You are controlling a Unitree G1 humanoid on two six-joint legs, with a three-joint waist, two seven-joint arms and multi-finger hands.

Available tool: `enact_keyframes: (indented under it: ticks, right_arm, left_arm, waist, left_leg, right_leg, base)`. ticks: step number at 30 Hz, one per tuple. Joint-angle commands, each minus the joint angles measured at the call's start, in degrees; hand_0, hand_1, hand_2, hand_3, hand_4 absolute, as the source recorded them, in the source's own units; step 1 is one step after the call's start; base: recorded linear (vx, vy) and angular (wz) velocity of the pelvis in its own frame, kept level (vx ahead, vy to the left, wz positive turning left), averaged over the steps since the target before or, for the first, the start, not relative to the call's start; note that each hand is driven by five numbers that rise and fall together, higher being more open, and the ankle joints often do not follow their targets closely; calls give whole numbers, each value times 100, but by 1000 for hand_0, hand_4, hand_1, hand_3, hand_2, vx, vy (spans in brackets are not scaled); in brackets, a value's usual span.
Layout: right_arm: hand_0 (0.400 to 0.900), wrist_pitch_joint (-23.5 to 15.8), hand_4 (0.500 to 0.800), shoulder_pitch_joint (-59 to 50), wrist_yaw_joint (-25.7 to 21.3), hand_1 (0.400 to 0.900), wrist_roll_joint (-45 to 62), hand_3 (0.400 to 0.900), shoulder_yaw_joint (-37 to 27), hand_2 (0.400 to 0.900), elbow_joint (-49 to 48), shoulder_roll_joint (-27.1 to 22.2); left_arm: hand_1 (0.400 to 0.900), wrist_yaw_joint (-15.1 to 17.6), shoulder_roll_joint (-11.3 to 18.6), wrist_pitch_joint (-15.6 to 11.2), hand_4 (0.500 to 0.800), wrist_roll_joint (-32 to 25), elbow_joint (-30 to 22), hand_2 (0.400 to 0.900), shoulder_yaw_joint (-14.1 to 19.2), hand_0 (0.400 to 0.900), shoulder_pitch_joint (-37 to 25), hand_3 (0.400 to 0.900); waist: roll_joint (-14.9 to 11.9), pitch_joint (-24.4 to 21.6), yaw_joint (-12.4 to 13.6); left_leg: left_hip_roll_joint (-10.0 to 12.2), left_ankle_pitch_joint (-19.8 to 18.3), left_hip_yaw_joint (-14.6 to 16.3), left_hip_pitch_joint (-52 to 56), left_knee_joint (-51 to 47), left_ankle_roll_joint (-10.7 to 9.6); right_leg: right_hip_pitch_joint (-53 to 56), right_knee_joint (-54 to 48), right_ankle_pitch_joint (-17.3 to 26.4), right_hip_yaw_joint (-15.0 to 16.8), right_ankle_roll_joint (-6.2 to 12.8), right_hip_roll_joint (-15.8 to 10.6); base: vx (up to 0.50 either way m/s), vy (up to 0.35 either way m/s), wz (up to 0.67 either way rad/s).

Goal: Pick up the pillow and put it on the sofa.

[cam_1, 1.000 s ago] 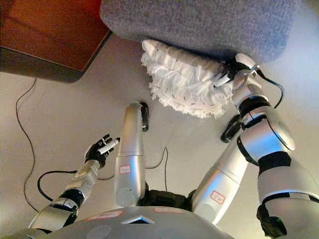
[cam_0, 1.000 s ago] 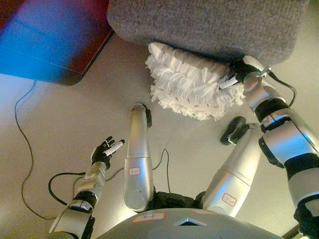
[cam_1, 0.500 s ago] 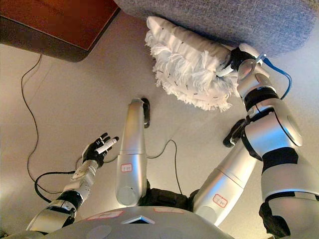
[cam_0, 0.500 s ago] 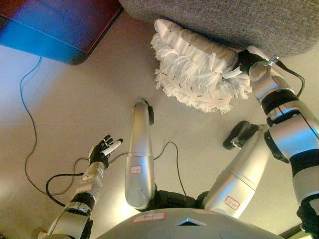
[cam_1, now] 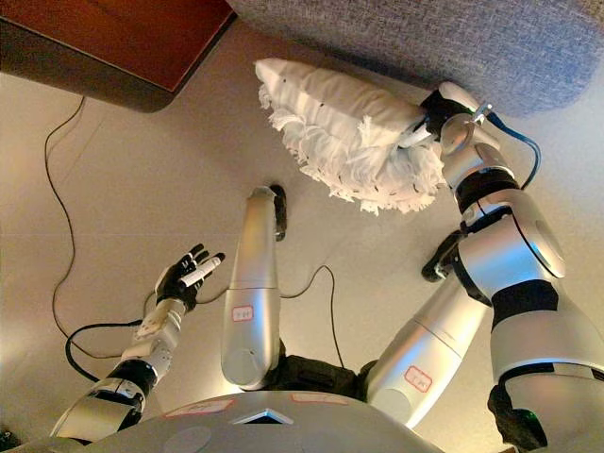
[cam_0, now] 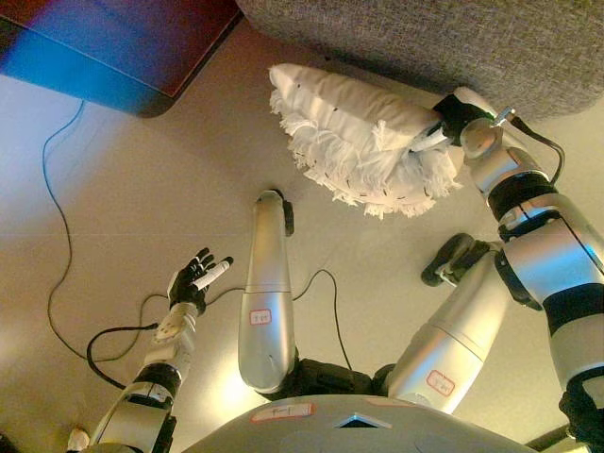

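A white fringed pillow [cam_0: 354, 137] hangs just above the beige floor, in front of the grey sofa [cam_0: 453, 38] at the top of the view. My right hand [cam_0: 451, 123] is shut on the pillow's right end and holds it up, tilted. The pillow also shows in the right eye view [cam_1: 344, 127]. My left hand [cam_0: 193, 281] is open and empty, low at the left over the floor, far from the pillow.
A dark red-brown table [cam_1: 104, 42] stands at the top left, close to the sofa's left end. The beige floor [cam_0: 151, 189] spreads between the table and me.
My right hand has lifted the pillow off the floor and away from the sofa's base; its left end now hangs free. The camera has shifted. The left hand has moved a little.
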Motion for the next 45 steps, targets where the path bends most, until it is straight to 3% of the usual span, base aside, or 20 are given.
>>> enact_keyframes:
  ticks: [1, 13, 17, 23, 31, 37, 42, 45]
  right_arm:
    - [400, -461, 500, -211, -216, 400, 34, 400, -349, 400, -399, -187]
    - [400, -1005, 500, 702, 250, 400, 323, 400, -684, 400, -1065, -307]
    - [400, -1033, 500, 1164, 472, 400, 399, 400, -773, 400, -1537, -396]
    - [400, -1107, 500, 1812, 927, 400, 669, 400, -928, 400, -2199, -588]
    - [400, -1075, 500, 2330, 1623, 400, 903, 400, -997, 400, -3127, -827]
    - [400, -1208, 500, 2239, 1958, 400, 1402, 400, -1051, 400, -3497, -1128]
    - [400, -1254, 500, 1912, 2263, 400, 1813, 400, -1119, 400, -3722, -1493]
    - [400, -1222, 500, 1449, 2530, 400, 2139, 400, -1159, 400, -3540, -1861]
  left_arm:
    - [900, 47, 351, -342, 800, -3, 131, 900, 308, 900, 136, 900]
    - [900, 207, 414, -102, 800, 544, 168, 900, 176, 900, 137, 900]
    - [900, 291, 409, 40, 800, 745, 106, 900, 200, 900, 225, 900]
    - [900, 255, 396, 179, 800, 1115, 118, 900, 390, 900, 438, 900]
    - [900, 309, 277, 301, 800, 1523, 350, 900, 680, 900, 684, 900]
    - [900, 376, 140, 431, 800, 1626, 525, 900, 801, 900, 662, 900]
    - [900, 394, 51, 455, 800, 1663, 744, 900, 809, 900, 557, 900]
    - [900, 380, 13, 487, 800, 1700, 893, 900, 799, 900, 499, 900]
  waist:
    - [-147, -135, 161]
    - [-496, -599, 51]
    - [-654, -796, 5]
    - [-869, -1161, -32]
    - [-1127, -1755, -76]
    - [-1269, -2063, -151]
    - [-1312, -2229, -206]
    - [-1376, -2274, -178]
  left_leg:
    - [311, 751, 291, 1018, -1433, 247]
    - [568, 1350, 483, 2970, -3254, 312]
    - [635, 1427, 663, 3679, -3615, 297]
    - [709, 1547, 995, 4610, -4170, 258]
    - [565, 1659, 1408, 5699, -4974, 321]
    - [429, 1765, 1528, 6211, -5498, 359]
    - [424, 1707, 1584, 6358, -5484, 325]
    - [406, 1467, 1561, 6345, -5147, 323]
  right_leg:
    - [603, -1033, 779, 130, 50, 6]
    - [2692, -3039, 1360, -337, 112, 89]
    - [3530, -3622, 1527, -640, 143, 31]
    - [4754, -4530, 1692, -1131, 174, 176]
    - [6060, -5581, 1819, -1576, 193, 503]
    - [6579, -6143, 2002, -1640, 165, 683]
    - [6798, -6324, 2113, -1660, 179, 609]
    - [6940, -6387, 2244, -1687, 215, 439]
  base:
    - [35, -77, -5]
    - [67, -45, -8]
    - [139, -38, -2]
    - [142, -46, 1]
    - [140, 21, -7]
    - [68, 32, -7]
    - [79, 92, -2]
    - [129, 143, 7]
